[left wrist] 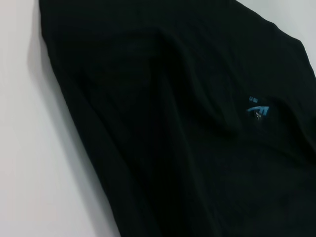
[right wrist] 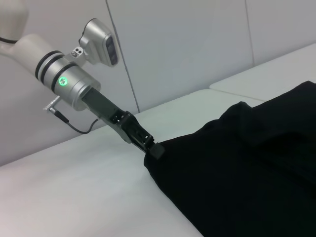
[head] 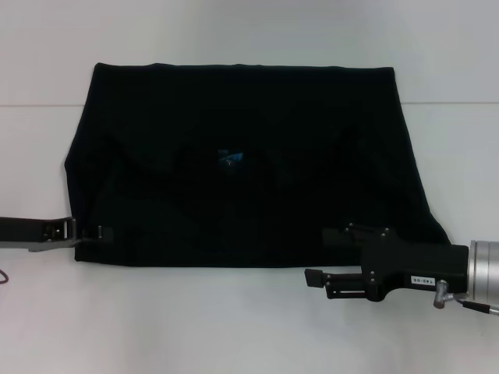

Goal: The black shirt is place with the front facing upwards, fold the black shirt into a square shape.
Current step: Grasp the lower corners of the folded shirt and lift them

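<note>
Table (head: 234, 319): white; your black shirt lies spread across it.
Black shirt (head: 249, 164): plain side up, blue neck label (head: 229, 158) showing near the middle.
Right gripper (head: 334, 257): fingers parted, at your near right hem.
Left gripper (head: 87, 232): closing on the near left corner.

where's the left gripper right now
The left gripper is at the near left corner of the black shirt on the white table, touching its edge; the right wrist view shows it there too.
</note>
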